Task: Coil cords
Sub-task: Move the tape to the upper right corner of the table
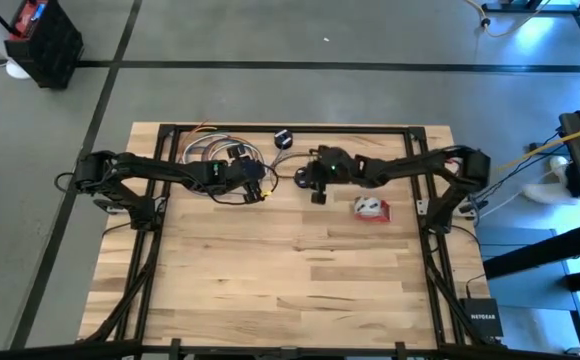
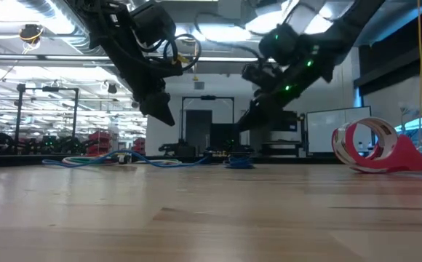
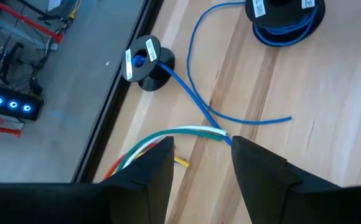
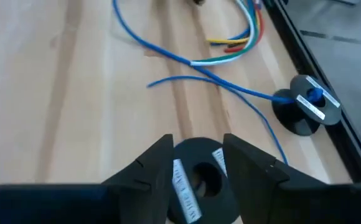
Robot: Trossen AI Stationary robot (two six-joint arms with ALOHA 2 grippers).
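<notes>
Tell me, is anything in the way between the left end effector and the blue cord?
Nothing visible is. The left end effector hangs open right over the blue cord and the coloured wire bundle on the table. The right end effector is farther off, at a black spool.

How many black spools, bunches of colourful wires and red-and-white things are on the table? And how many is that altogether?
Black spools: 2
Colourful wire bunch: 1
Red-and-white thing: 1
Total: 4
</notes>
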